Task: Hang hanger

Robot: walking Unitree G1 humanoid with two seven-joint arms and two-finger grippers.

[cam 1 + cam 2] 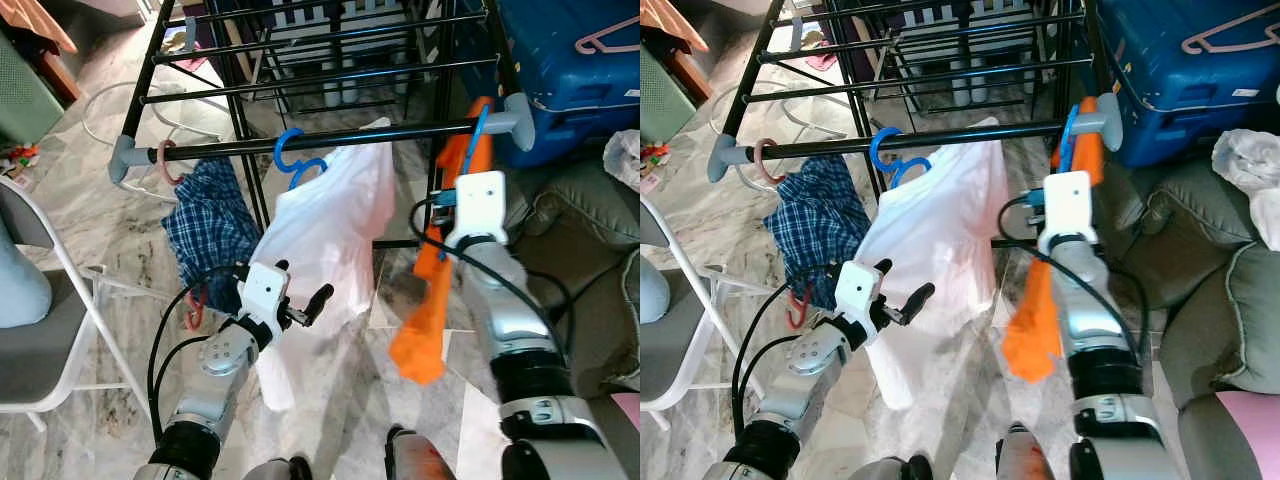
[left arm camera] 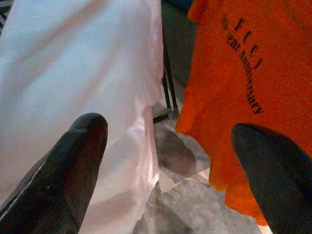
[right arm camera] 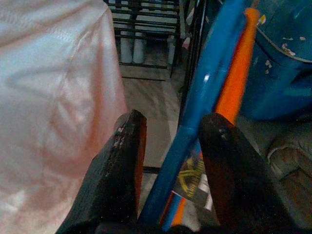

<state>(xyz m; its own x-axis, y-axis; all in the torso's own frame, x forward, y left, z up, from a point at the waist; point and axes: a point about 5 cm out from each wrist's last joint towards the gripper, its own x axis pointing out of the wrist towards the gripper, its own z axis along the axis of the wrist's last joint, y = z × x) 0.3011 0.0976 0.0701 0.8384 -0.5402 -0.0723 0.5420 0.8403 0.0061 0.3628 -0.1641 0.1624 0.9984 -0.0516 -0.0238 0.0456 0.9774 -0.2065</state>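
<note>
A black drying rack's front rail (image 1: 380, 135) carries a white shirt (image 1: 330, 210) on a blue hanger (image 1: 295, 155). At the rail's right end, my right gripper (image 3: 173, 122) is partly open around a second blue hanger (image 3: 204, 97) that bears an orange shirt (image 1: 425, 320). This hanger's hook (image 1: 483, 118) is at the rail beside the grey end cap; whether it rests on the rail is unclear. My left gripper (image 1: 305, 282) is open, low in front of the white shirt's hem, holding nothing.
A plaid shirt (image 1: 210, 225) hangs on a pink hanger (image 1: 165, 160) at the rail's left end. A blue suitcase (image 1: 570, 60) with a pink hanger (image 1: 605, 40) on it stands right of the rack, above grey cushions (image 1: 590, 230). A folding chair (image 1: 40, 330) stands at left.
</note>
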